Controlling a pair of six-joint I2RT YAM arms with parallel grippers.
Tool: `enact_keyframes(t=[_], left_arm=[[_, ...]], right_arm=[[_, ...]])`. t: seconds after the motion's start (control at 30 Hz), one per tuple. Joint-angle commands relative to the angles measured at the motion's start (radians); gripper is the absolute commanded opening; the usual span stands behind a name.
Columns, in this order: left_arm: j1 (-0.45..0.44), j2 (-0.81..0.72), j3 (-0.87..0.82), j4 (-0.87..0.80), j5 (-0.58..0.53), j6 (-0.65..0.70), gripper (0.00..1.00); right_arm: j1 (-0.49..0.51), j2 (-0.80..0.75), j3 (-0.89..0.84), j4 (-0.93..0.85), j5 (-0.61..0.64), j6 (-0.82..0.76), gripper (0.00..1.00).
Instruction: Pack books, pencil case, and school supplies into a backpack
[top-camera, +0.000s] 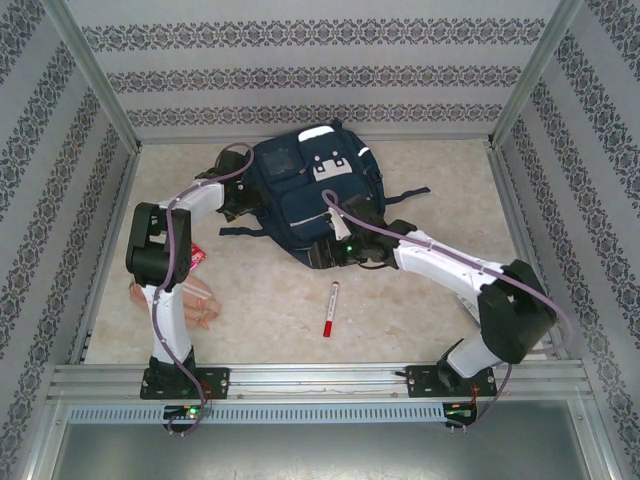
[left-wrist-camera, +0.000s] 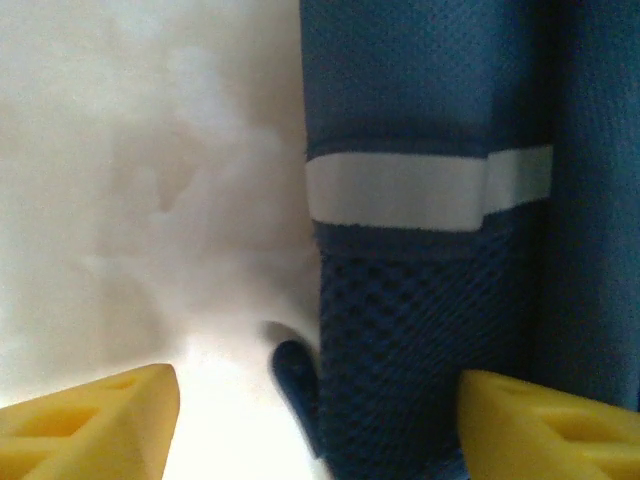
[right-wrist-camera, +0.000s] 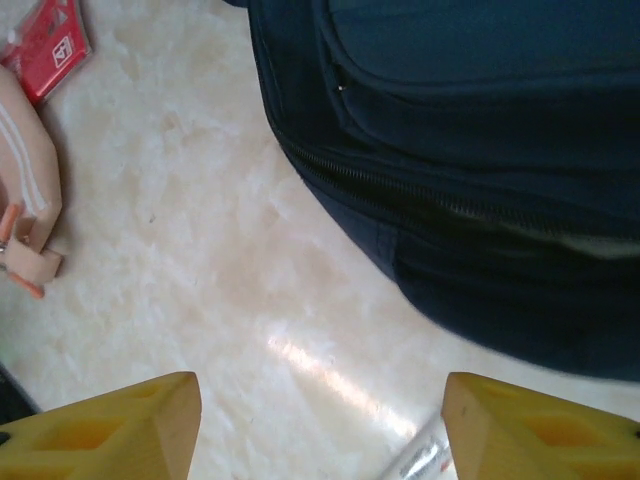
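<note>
The navy backpack (top-camera: 310, 185) lies flat in the middle of the table, its white patches facing up. My left gripper (top-camera: 238, 200) is at its left side. In the left wrist view the left gripper (left-wrist-camera: 318, 400) stands open, and the backpack's mesh side pocket (left-wrist-camera: 400, 350) reaches in between the yellow fingers. My right gripper (top-camera: 338, 250) hovers open at the backpack's near edge (right-wrist-camera: 450, 200) over bare table. The red-capped marker (top-camera: 329, 308) lies just in front of it, and its white barrel (right-wrist-camera: 420, 460) is beside the right finger. The peach-pink pencil case (top-camera: 195, 300) (right-wrist-camera: 25, 170) lies near the left arm.
A flat red-and-white printed thing (top-camera: 197, 257) (right-wrist-camera: 45, 40) pokes out from under the left arm; I cannot tell whether it is the book. Dark straps (top-camera: 405, 195) trail to the backpack's right. Patterned walls and metal rails enclose the table.
</note>
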Motion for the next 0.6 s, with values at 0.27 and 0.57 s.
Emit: enact_keyframes(t=[0.27,0.57], left_arm=[[-0.011,-0.107,-0.154,0.280,0.104,-0.065,0.00],[-0.121,-0.374,-0.308,0.181,0.091,-0.122,0.00]], right_arm=[[-0.078,0.120,0.043,0.021,0.109,-0.062,0.53],[-0.254,0.143,0.048,0.017,0.158,-0.175,0.49]])
